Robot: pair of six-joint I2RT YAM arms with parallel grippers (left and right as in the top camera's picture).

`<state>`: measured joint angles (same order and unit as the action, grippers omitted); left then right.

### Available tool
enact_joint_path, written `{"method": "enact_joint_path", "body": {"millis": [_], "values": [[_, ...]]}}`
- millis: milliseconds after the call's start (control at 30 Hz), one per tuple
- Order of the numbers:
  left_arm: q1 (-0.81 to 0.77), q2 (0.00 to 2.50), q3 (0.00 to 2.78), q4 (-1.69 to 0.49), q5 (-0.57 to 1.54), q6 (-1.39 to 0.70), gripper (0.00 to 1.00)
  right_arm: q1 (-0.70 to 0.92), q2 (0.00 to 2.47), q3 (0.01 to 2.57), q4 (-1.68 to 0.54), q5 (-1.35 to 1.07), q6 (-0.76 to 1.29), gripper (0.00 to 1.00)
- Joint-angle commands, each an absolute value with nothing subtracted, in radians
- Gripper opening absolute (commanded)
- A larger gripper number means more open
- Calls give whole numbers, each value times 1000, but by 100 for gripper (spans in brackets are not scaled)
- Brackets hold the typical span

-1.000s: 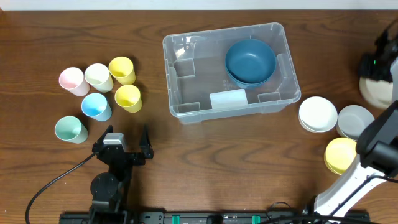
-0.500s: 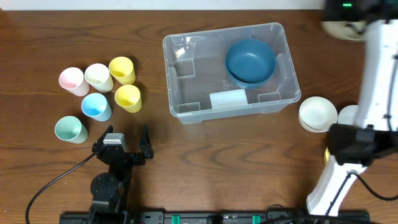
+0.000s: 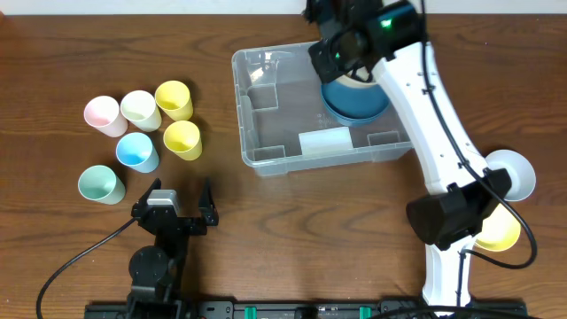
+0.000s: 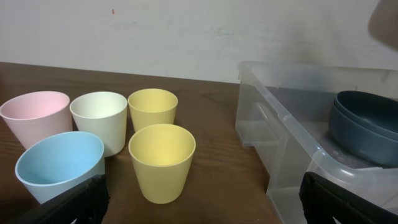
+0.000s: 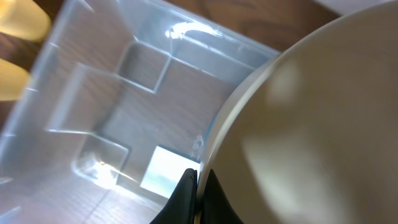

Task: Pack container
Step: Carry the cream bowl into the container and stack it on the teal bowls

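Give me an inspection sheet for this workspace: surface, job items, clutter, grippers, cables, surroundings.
Surface: brown wooden table, no spills seen.
Job's things: clear container holding blue bowls; pale grey bowl and yellow bowl to its right; six pastel cups to its left.
Clutter: nothing seen.
Grippers: right gripper shut on white bowl above the container; left gripper open, empty.
Cables: black cable on the table beside the left arm.
Surroundings: pale wall behind the table.
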<state>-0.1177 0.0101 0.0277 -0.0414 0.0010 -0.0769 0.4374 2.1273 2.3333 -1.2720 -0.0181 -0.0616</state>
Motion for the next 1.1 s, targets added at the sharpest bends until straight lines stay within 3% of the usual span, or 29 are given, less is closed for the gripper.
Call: {"method": "enact_joint_path", "body": {"millis": [0,833,867,933,967,1067], "values": [[-112,4,4,-73,-7,-64,98,439,2131,2255,-1241,45,-56,1],[-112,4,4,-74,-7,-64,98,417,2134,1868,-890,46,-54,2],[-112,4,4,-73,-7,-64,98,415,2134,1867,-888,46,-54,5],[-112,4,4,-74,-7,-64,98,413,2134,1867,-882,46,-54,40],[-112,4,4,-74,-7,-64,98,412,2134,1867,-878,46,-54,51],[-112,4,4,-74,-7,-64,98,413,2134,1887,-887,52,-54,68]]}}
